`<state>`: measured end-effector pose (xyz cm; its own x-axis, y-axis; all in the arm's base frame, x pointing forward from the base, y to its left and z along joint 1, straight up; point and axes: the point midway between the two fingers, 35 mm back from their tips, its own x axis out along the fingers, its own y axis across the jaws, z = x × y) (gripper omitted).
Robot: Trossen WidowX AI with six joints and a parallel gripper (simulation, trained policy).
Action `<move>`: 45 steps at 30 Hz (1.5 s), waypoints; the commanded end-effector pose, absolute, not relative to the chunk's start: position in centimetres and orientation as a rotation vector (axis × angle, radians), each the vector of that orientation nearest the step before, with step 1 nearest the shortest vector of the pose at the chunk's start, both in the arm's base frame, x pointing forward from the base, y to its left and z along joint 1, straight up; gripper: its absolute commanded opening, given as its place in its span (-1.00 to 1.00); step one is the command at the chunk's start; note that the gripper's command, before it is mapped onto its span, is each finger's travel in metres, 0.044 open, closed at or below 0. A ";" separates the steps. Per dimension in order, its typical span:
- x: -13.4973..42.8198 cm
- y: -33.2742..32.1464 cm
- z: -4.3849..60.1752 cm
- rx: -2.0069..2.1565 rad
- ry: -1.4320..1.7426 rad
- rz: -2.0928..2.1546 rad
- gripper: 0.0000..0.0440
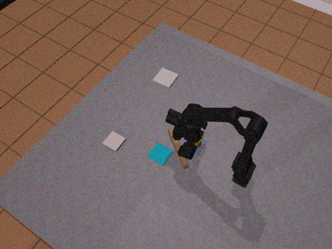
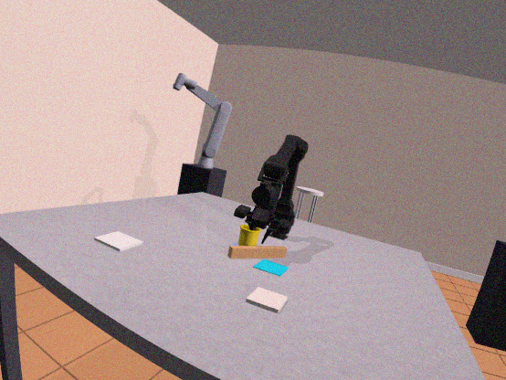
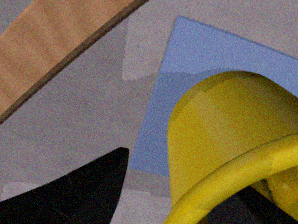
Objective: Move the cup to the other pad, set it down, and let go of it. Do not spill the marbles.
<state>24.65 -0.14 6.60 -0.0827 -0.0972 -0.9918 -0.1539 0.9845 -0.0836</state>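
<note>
Presently the end effector (image 1: 193, 144) (image 2: 258, 235) (image 3: 167, 164) is partly open, gripping nothing: one finger reaches into the mouth of the yellow cup (image 1: 198, 142) (image 2: 248, 236) (image 3: 225, 125), the other stands outside, clear of its wall. The cup rests upright on the blue pad (image 1: 202, 146) (image 2: 236, 244) (image 3: 185, 45), beside the wooden bar (image 1: 183, 160) (image 2: 258, 252) (image 3: 55, 45). Across the bar lies the cyan pad (image 1: 160, 154) (image 2: 271, 268), probably the goal, on the same bench (image 1: 120, 194) (image 2: 183, 292) (image 3: 85, 115). The marbles cannot be seen. So the task seems at its approach; gripping, lifting past the bar, setting down and releasing all remain.
</note>
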 end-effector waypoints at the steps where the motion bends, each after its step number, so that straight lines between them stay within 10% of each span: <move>1: 24.5 -0.3 5.7 -0.225 1.666 0.086 -0.50; 6: 24.9 -0.4 5.7 -0.274 1.655 0.131 -0.98; 45: 31.6 7.8 11.7 -0.337 1.413 0.255 -0.92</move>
<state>31.12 6.91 11.87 0.1332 -0.0327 -0.9905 -0.3697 0.9257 -0.0803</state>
